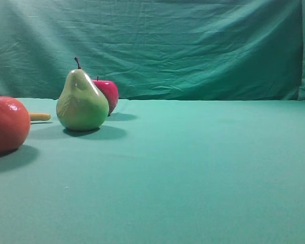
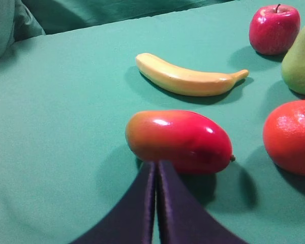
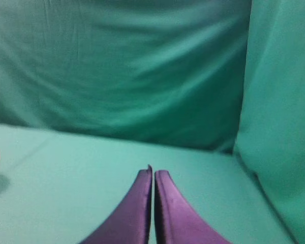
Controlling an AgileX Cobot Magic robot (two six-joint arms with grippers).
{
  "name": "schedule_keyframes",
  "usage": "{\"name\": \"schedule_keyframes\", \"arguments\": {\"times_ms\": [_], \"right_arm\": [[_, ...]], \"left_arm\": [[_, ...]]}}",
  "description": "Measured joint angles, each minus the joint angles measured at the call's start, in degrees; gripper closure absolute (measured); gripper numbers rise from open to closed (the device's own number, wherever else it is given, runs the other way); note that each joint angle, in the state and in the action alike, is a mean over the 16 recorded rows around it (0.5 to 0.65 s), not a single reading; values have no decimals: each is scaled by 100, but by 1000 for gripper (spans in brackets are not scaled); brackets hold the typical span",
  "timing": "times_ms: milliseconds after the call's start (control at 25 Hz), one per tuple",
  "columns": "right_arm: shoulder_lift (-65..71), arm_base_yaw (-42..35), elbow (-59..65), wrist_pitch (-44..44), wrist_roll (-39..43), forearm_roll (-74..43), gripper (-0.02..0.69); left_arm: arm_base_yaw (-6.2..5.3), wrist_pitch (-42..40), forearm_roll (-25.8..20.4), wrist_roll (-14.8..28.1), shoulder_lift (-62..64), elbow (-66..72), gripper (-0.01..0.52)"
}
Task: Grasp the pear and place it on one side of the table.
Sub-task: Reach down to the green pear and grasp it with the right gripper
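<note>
The glossy yellow-green pear stands upright on the teal table at the left, its dark stem pointing up; its edge also shows at the right of the left wrist view as the pear. Neither gripper appears in the exterior view. My left gripper is shut and empty, its tips just short of a red mango, well away from the pear. Over bare cloth, my right gripper is shut with nothing in it, facing the backdrop.
A red apple sits right behind the pear. A large orange-red round fruit lies at the left edge. A yellow banana lies beyond the mango. The wrinkled backdrop cloth closes the far side.
</note>
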Motion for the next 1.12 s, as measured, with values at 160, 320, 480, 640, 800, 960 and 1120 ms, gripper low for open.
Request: {"name": "schedule_keyframes", "arguments": {"times_ms": [160, 320, 480, 640, 800, 960, 1120], "right_arm": [[989, 120, -597, 177, 299, -16, 665], [2252, 446, -1365, 488, 383, -59, 665], [3608, 1007, -2201, 871, 250, -107, 665], [4956, 1716, -3081, 1264, -31, -156, 665], [6228, 2422, -4006, 1614, -356, -186, 665], [7347, 2991, -4943, 1945, -606, -153, 662], [8260, 3342, -5857, 2287, -720, -16, 626]], "left_arm": [[0, 0, 0, 0, 0, 0, 514], [0, 0, 0, 0, 0, 0, 514], [0, 0, 0, 0, 0, 0, 514], [0, 0, 0, 0, 0, 0, 514], [0, 0, 0, 0, 0, 0, 514], [0, 0, 0, 0, 0, 0, 514], [0, 0, 0, 0, 0, 0, 514]]}}
